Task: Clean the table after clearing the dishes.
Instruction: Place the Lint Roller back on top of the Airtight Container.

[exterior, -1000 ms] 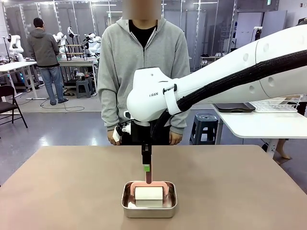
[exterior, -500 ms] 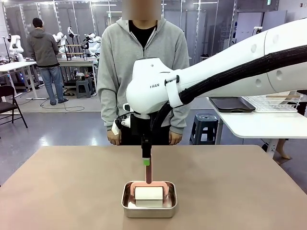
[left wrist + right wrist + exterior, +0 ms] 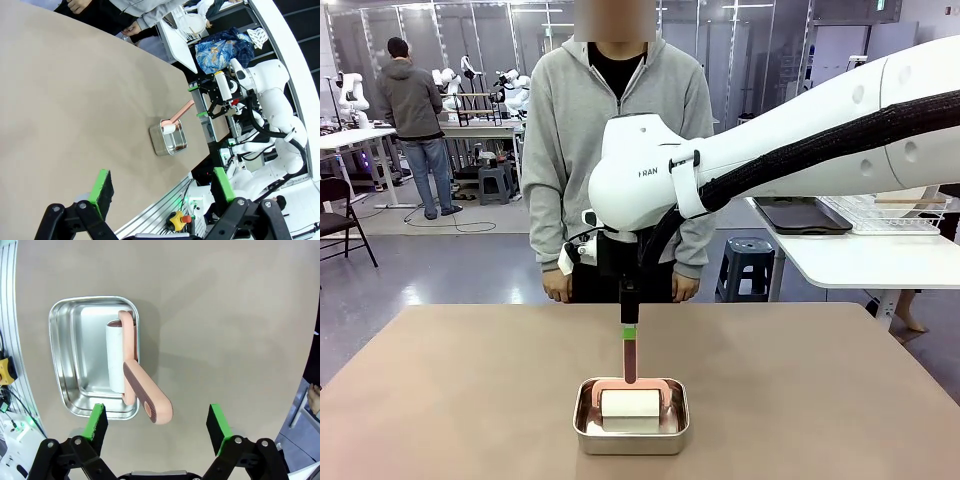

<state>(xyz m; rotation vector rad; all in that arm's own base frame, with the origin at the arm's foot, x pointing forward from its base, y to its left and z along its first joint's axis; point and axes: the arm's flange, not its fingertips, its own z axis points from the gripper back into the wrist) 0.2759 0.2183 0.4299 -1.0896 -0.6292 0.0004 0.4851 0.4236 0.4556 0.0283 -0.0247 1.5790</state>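
The tan-brown table (image 3: 440, 400) carries a small steel pan (image 3: 631, 420) near its front edge. A lint roller (image 3: 630, 402) with a white roll lies in the pan, and its pink handle (image 3: 630, 362) points up. My right gripper (image 3: 629, 328) hangs straight above that handle. In the right wrist view the right gripper (image 3: 156, 414) is open, its green pads wide on both sides of the handle end (image 3: 150, 407) and clear of it. My left gripper (image 3: 162, 187) is open and empty, away from the pan (image 3: 168, 139). A white dish is in a rack on a side table.
A person in a grey hoodie (image 3: 620, 150) stands at the table's far edge with hands lowered. At the right stands a white side table (image 3: 860, 262) with a wire rack (image 3: 890, 215) and a dark tray (image 3: 803, 215). A stool (image 3: 750, 265) is beside it.
My right gripper has risen a little above the roller's handle. The roller and the pan have stayed in place.
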